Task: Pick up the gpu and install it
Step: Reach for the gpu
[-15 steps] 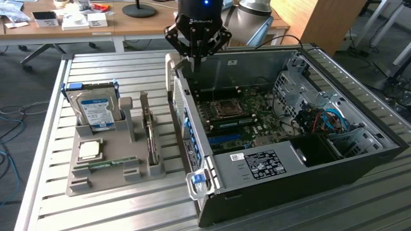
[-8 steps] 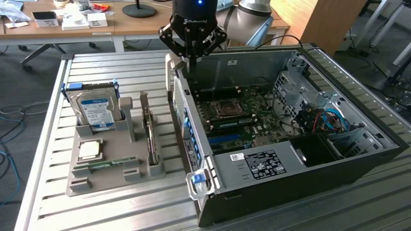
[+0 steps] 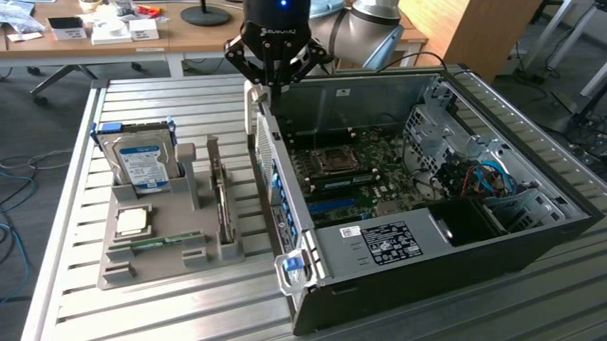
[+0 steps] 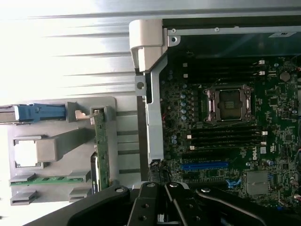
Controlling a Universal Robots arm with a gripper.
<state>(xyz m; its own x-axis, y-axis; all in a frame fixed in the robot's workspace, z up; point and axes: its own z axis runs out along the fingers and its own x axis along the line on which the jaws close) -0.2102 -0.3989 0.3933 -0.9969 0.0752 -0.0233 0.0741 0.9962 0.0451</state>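
Observation:
The gpu (image 3: 220,193) stands on edge in a slot of the grey parts holder (image 3: 156,268), beside the open computer case (image 3: 408,249). In the wrist view the gpu (image 4: 101,148) shows as a thin green strip. My gripper (image 3: 273,82) hangs above the case's far corner on the exterior view's left, up and away from the gpu, with its fingers shut and nothing between them. Its black fingers (image 4: 175,202) close together over the case wall. The motherboard (image 4: 225,136) lies bare inside, with a blue card slot (image 4: 204,165).
In the holder stand a silver hard drive (image 3: 142,160) with a blue label, a square processor (image 3: 133,220) and a narrow green memory stick (image 3: 163,242). Everything sits on a slatted metal table (image 3: 152,106). A wooden desk (image 3: 114,35) with small items is behind.

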